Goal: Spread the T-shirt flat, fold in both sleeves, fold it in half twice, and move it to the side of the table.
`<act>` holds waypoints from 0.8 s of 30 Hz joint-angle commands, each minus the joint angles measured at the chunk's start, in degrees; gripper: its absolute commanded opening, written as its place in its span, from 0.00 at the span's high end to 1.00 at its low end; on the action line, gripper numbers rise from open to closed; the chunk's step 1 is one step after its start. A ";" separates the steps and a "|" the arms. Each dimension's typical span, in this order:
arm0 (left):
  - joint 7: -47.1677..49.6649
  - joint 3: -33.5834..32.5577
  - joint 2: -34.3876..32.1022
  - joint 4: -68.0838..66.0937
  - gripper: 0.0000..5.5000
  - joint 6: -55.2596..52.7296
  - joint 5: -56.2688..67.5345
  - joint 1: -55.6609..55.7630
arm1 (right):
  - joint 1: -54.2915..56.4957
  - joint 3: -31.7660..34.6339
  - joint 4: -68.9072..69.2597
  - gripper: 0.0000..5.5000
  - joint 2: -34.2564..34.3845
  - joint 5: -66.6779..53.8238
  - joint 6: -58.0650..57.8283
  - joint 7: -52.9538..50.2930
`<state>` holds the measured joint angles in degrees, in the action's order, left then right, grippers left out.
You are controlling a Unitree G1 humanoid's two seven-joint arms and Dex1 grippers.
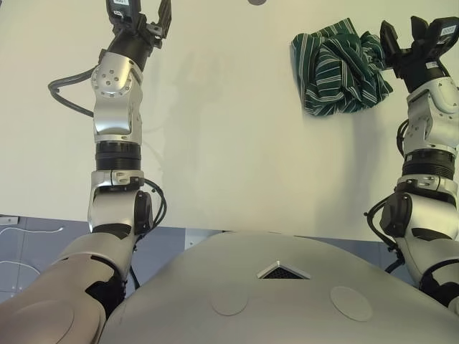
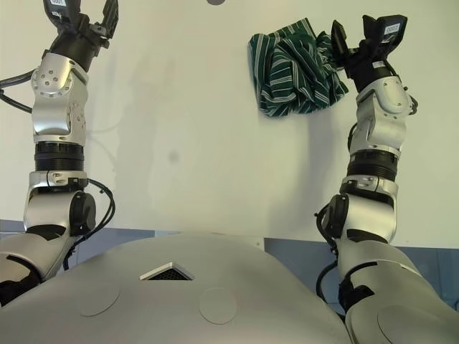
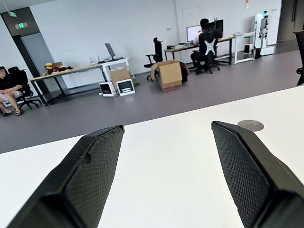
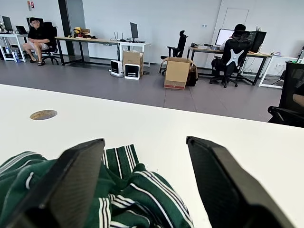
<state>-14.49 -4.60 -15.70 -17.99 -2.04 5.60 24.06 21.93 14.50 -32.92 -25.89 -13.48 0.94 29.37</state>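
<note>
A green T-shirt with white stripes (image 1: 337, 68) lies crumpled in a heap on the white table (image 1: 229, 143), toward the far right. My right gripper (image 1: 414, 32) is open just to the right of the heap, its fingers (image 4: 76, 178) hovering over the cloth's edge (image 4: 133, 190) with nothing held. My left gripper (image 1: 140, 11) is open far off at the table's far left, above bare tabletop (image 3: 166, 161).
A round grey cable port (image 1: 257, 2) sits in the table at the far middle edge. The table's near edge (image 1: 215, 231) runs just in front of me. Beyond the table are desks, chairs and a cardboard box (image 3: 170, 75).
</note>
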 commanded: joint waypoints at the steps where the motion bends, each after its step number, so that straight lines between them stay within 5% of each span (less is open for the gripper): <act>1: 0.33 0.04 -0.34 -1.05 0.39 0.06 -0.94 0.69 | -1.57 -0.25 0.20 0.41 -0.51 -1.60 -3.26 3.28; 12: 0.30 0.32 0.11 -1.73 0.38 0.13 -1.58 0.90 | -1.40 -2.38 -1.14 0.79 -1.37 -1.98 -13.94 8.48; 15: 0.24 0.36 0.06 -1.92 0.38 0.15 -1.78 0.86 | -2.02 -2.34 0.32 0.99 -1.00 -2.94 -15.14 9.74; 18: 0.17 0.39 0.01 -2.03 0.38 0.15 -1.95 0.77 | -4.56 -3.59 6.93 1.00 -2.60 -1.22 -16.64 9.29; 24: 0.56 0.28 -0.02 -1.70 0.38 -0.01 -2.35 0.18 | -2.86 -6.33 41.15 1.00 -11.93 -3.10 -31.32 11.82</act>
<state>-14.41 -4.55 -15.71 -19.63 -2.02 3.89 24.06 15.32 9.08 -0.40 -35.40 -14.00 -26.04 39.73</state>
